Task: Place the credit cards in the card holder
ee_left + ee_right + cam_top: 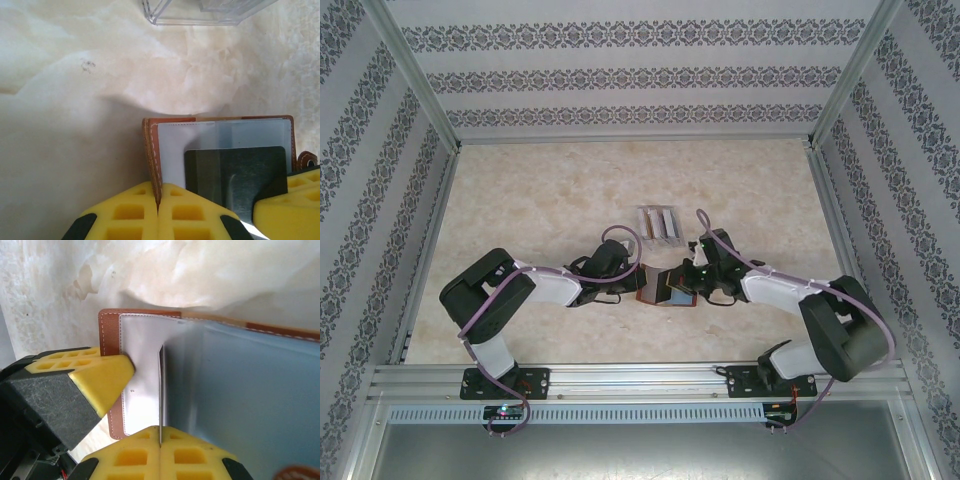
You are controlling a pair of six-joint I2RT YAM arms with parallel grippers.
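The card holder (663, 290), a reddish-brown leather wallet, stands open between the two arms, its clear inner pockets (225, 132) showing. My left gripper (159, 202) is shut on its stitched left edge (151, 150). My right gripper (160, 442) is shut on a thin credit card (160, 385), seen edge-on against the wallet's white inner panel (140, 360). In the left wrist view that card (235, 172) looks dark grey and stands in front of the pockets. Whether its far end sits inside a pocket I cannot tell. From above, the left gripper (638, 285) and right gripper (693, 285) flank the wallet.
A slotted rack (658, 222) stands just behind the wallet; its clear edge (200, 15) shows at the top of the left wrist view. The left gripper's yellow finger (97, 375) sits close beside the held card. Patterned walls and metal rails enclose the marble tabletop (540, 200).
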